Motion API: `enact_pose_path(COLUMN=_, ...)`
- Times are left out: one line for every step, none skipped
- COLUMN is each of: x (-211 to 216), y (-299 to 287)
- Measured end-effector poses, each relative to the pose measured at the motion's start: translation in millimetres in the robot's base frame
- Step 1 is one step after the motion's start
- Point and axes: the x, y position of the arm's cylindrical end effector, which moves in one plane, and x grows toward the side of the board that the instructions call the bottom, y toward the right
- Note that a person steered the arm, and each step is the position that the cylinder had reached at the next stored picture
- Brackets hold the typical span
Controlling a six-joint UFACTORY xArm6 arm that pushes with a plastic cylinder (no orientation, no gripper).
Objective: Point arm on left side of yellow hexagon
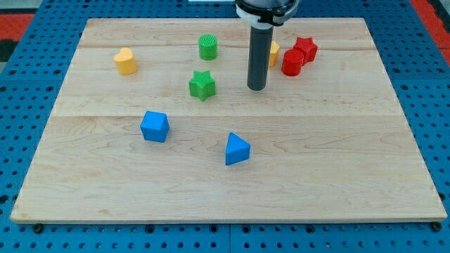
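Note:
The yellow hexagon (pixel 274 53) lies near the view's top, mostly hidden behind my dark rod; only its right edge shows. My tip (pixel 256 88) rests on the board below and slightly left of it, to the right of the green star (pixel 202 85). A red cylinder (pixel 292 62) sits just right of the hexagon, with a red star (pixel 306 48) behind it.
A green cylinder (pixel 207 47) stands at the top centre. A yellow heart (pixel 126 61) lies at the upper left. A blue cube (pixel 155 126) and a blue triangle (pixel 236 149) lie lower down. The wooden board (pixel 351 154) sits on blue pegboard.

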Motion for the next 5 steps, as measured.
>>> enact_pose_path(x=-36, y=-10)
enact_pose_path(x=-42, y=-23)
enact_pose_path(x=-59, y=-3)
enact_pose_path(x=-67, y=-2)
enact_pose_path(x=-67, y=37)
